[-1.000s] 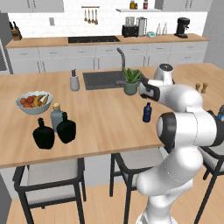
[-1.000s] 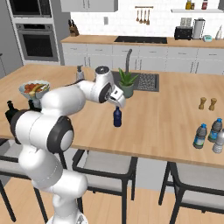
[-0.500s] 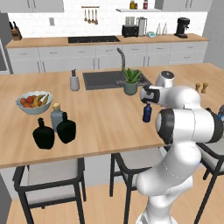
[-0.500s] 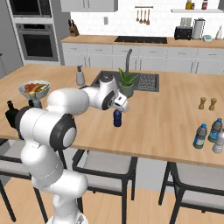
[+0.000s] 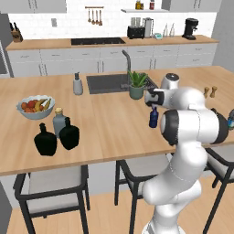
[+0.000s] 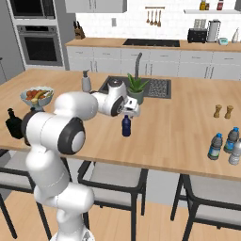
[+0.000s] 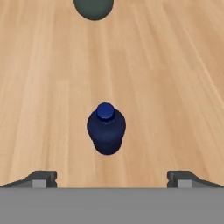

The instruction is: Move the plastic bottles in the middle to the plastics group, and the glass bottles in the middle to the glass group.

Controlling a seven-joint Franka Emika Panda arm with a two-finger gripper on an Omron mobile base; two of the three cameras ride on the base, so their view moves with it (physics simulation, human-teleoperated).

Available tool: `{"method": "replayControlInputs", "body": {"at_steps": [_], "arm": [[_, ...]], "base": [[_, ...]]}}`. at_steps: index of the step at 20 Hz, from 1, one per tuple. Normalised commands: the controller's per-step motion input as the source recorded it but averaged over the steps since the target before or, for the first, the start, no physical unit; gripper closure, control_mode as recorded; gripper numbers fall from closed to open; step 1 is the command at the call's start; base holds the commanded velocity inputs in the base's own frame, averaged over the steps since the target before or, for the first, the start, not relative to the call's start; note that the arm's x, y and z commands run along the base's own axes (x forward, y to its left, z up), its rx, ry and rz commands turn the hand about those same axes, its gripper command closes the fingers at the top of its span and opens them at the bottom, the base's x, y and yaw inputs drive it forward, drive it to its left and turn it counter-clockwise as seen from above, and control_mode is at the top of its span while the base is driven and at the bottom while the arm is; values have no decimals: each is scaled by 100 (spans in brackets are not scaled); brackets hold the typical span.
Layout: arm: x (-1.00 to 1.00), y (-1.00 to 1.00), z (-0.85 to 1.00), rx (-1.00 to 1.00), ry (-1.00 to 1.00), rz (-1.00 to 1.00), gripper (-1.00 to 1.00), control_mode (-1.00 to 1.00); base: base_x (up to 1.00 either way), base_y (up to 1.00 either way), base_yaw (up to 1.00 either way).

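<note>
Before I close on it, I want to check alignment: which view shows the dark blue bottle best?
The hand view: the bottle is seen from above, cap up, centred between the open end effector's fingertips. The right base view shows it small but whole, upright; the left base view shows it against the arm.

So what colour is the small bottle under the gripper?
Dark blue bottle, brighter blue cap; clearest in the hand view.

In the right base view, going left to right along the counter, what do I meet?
Fruit bowl → soap dispenser → dark blue bottle → potted plant → two shakers → clear plastic bottles.
</note>
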Motion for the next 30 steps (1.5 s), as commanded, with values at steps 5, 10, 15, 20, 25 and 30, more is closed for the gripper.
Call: {"method": "replayControlInputs", "body": {"at_steps": [5,10,15,20,25,30], "arm": [[25,0,-5,0,-1,7,-100,-100],[22,3,-25,0,1,6,-100,-100],[18,0,-35,0,2,7,-100,-100],[12,0,-14,0,0,3,-100,-100],[17,0,-10,0,1,3,-100,-100],[13,0,-19,0,1,3,-100,-100]], "base": [[0,0,0],[0,0,0],[0,0,0],[0,0,0],[0,0,0],[0,0,0]]}}
